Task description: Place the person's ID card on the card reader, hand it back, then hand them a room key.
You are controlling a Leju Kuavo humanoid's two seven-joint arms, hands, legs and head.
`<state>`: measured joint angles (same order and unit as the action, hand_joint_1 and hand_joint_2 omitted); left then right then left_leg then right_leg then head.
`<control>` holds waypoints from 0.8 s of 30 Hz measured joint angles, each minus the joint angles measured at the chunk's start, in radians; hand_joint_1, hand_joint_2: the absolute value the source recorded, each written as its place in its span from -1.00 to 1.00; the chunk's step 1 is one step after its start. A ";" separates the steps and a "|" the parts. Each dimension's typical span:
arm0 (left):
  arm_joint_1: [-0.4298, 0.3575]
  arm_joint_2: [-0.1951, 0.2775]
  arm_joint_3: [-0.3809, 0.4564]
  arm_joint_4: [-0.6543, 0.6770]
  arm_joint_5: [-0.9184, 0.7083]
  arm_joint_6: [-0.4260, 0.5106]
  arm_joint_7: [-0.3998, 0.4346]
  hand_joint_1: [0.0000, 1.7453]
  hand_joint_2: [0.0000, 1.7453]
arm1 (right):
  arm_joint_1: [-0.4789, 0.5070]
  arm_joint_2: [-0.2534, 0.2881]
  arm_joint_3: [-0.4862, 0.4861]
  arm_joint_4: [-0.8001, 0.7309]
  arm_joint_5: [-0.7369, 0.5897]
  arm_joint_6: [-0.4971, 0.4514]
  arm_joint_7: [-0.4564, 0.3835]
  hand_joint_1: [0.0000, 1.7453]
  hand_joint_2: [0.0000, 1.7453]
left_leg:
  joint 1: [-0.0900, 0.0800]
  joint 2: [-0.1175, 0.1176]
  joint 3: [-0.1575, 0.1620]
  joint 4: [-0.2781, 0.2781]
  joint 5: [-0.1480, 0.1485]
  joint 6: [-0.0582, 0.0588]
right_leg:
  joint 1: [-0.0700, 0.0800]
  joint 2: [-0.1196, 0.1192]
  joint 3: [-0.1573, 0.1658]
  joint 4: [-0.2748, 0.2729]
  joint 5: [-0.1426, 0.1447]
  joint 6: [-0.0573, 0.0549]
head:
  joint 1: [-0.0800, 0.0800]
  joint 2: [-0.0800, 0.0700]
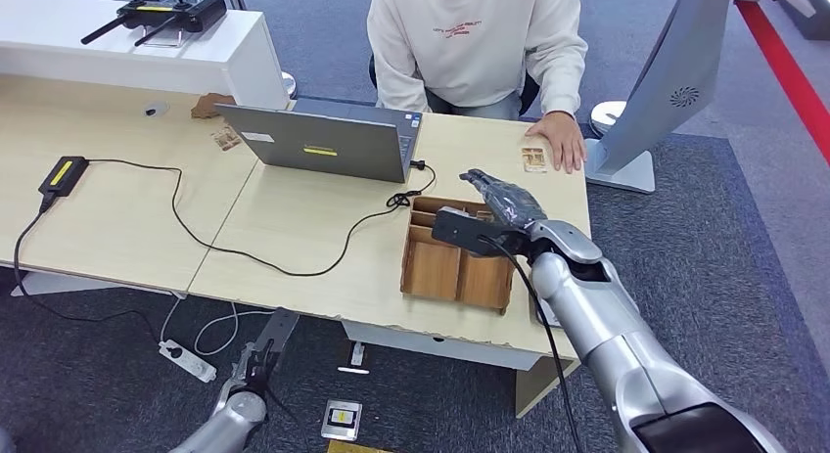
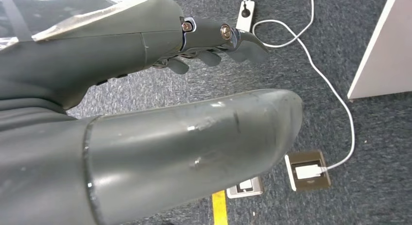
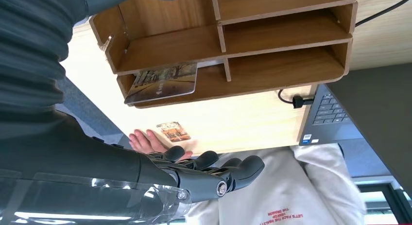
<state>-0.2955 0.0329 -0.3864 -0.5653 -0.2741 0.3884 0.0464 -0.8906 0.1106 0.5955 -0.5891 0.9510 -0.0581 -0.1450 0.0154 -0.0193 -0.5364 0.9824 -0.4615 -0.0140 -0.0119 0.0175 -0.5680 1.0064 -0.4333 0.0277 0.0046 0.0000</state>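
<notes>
Reference: wooden organizer [image 1: 458, 267]. Beyond it, bare surface [image 1: 470, 150] reaches the ID card [image 1: 533, 159]; the person's hand [image 1: 560, 140] rests just beside that card. The laptop [image 1: 328, 140] and its cable [image 1: 391, 201] block the far-left side.

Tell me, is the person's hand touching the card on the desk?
Apart. The right wrist view shows bare desk between the person's hand and the card; the head view shows the same small gap.

Laptop [image 1: 328, 140] open on desk [image 1: 117, 208]; power strip [image 1: 186, 361] on floor.
</notes>
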 joint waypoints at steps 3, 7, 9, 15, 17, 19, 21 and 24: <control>0.002 0.001 0.000 0.000 0.005 0.005 0.003 -1.00 -1.00 | -0.001 0.001 0.006 0.003 0.000 0.000 0.000 -1.00 1.00 | 0.000 0.000 0.000 0.000 0.000 0.000 | 0.000 0.000 0.000 0.000 0.000 0.000 | 0.000 0.000; 0.005 0.001 0.000 0.000 0.016 0.015 0.004 -1.00 -1.00 | -0.003 0.003 0.013 0.009 0.000 -0.001 0.003 -1.00 1.00 | 0.000 0.000 0.000 0.000 0.000 0.000 | 0.000 0.000 0.000 0.000 0.000 0.000 | 0.000 0.000; 0.006 0.001 0.000 0.000 0.020 0.018 0.004 -1.00 -1.00 | -0.007 0.005 0.016 0.015 0.000 -0.002 0.004 -1.00 1.00 | 0.000 0.000 0.000 0.000 0.000 0.000 | 0.000 0.000 0.000 0.000 0.000 0.000 | 0.000 0.000; 0.010 0.019 -0.002 -0.001 0.036 -0.026 -0.002 -1.00 -1.00 | -0.023 0.010 0.025 0.037 0.011 -0.016 -0.002 -1.00 1.00 | 0.001 0.000 0.000 0.000 0.000 0.000 | 0.000 0.000 0.000 0.000 0.000 0.000 | 0.000 0.000; 0.009 0.039 -0.004 -0.004 0.048 -0.043 -0.007 -1.00 -1.00 | -0.030 0.014 0.029 0.047 0.015 -0.022 -0.003 -1.00 1.00 | 0.002 0.001 0.000 0.000 0.000 0.000 | 0.000 0.001 0.000 0.000 0.000 0.000 | 0.000 0.000; 0.010 0.045 -0.005 -0.007 0.047 -0.011 -0.002 -1.00 -1.00 | -0.033 0.012 0.030 0.055 0.016 -0.029 -0.002 -1.00 1.00 | 0.001 0.001 0.001 0.000 0.000 0.000 | 0.000 0.000 0.000 0.000 0.000 0.000 | 0.000 0.000; 0.013 0.039 -0.008 -0.009 0.034 0.022 0.011 -1.00 -1.00 | -0.033 0.007 0.031 0.063 0.016 -0.038 0.001 -1.00 1.00 | 0.001 0.001 0.001 0.000 0.000 0.000 | 0.001 0.000 0.000 0.000 0.000 0.000 | 0.000 0.000; 0.014 0.027 -0.017 -0.010 0.017 0.030 0.018 -1.00 -1.00 | -0.032 -0.005 0.031 0.072 0.016 -0.049 0.008 -1.00 1.00 | 0.001 0.001 0.000 0.000 0.000 0.000 | 0.001 0.000 0.000 0.000 0.000 0.000 | 0.000 0.000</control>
<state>-0.2811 0.0598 -0.4038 -0.5750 -0.2568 0.4180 0.0643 -0.9226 0.1057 0.6270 -0.5176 0.9667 -0.1073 -0.1368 0.0160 -0.0183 -0.5359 0.9824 -0.4614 -0.0141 -0.0107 0.0177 -0.5680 1.0061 -0.4332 0.0277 0.0048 0.0000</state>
